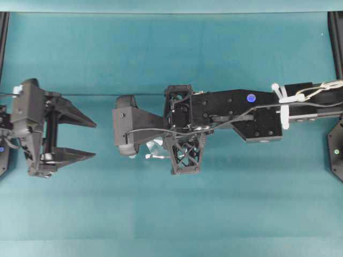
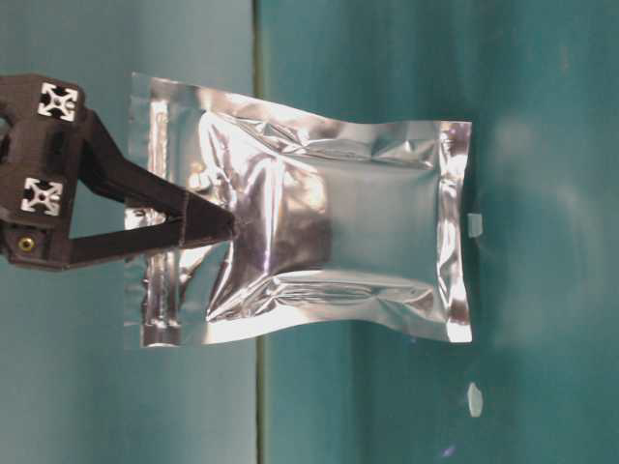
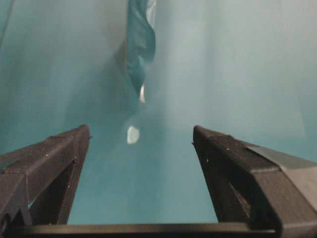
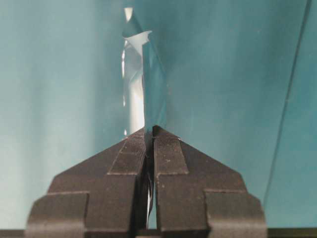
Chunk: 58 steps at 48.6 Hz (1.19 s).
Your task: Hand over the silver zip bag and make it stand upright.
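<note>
Clearly my right gripper (image 4: 149, 133) pinches the light, floppy, slippery crinkled silver foil zip bag (image 2: 319, 251) near its zip strip; my left gripper (image 1: 91, 139) gapes beside the bag and should take the opposite sealed edge.

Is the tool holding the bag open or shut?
Shut. The right tool has its two fingers pressed together on the bag's edge, with no gap showing.

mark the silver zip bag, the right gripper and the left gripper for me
silver zip bag (image 2: 338, 242): table-level view, reflective centre panel.
right gripper (image 4: 150, 133): right wrist view, shut fingertips pinching the bag's edge.
left gripper (image 1: 94, 140): overhead view, gap between open fingertips.
</note>
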{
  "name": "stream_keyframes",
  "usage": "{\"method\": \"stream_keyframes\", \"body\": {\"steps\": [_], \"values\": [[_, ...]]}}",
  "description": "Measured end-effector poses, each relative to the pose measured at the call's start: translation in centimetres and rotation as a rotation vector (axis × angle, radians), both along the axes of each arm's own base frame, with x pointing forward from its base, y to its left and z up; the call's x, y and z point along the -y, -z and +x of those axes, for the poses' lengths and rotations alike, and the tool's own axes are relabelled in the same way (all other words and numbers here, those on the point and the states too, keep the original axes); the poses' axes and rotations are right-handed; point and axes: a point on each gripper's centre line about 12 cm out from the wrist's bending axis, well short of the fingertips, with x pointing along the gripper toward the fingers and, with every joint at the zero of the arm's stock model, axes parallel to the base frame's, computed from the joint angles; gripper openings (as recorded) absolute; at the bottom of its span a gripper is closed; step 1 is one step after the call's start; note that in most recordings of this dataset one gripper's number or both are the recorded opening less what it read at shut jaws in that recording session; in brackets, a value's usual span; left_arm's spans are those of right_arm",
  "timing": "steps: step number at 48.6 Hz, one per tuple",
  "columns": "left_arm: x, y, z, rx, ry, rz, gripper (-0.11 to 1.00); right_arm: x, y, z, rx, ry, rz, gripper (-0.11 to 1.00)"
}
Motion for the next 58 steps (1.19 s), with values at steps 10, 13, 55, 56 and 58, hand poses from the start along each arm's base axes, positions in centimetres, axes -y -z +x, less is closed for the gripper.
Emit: {"method": "stream_keyframes", "body": {"steps": [10, 13, 55, 56, 58], "values": [[0.1, 1.4, 1.1, -0.003, 0.001, -0.003, 0.91, 0.0, 0.3, 0.1, -0.006, 0.000, 0.000, 0.01], [0.1, 1.8, 1.6, 0.011, 0.002, -0.004, 0.91, 0.0, 0.4, 0.1, -0.008, 0.000, 0.000, 0.01], [-0.3, 8.6, 8.8, 0.163, -0.039, -0.078, 0.91, 0.0, 0.6, 0.2, -0.003, 0.001, 0.000, 0.01], [-0.3, 8.7, 9.0, 0.161, -0.039, -0.078, 0.91, 0.0, 0.6, 0.2, -0.003, 0.001, 0.000, 0.01], [-0.4, 9.0, 9.4, 0.158, -0.042, -0.078, 0.91, 0.0, 0.5, 0.2, -0.001, 0.001, 0.001, 0.01]]}}
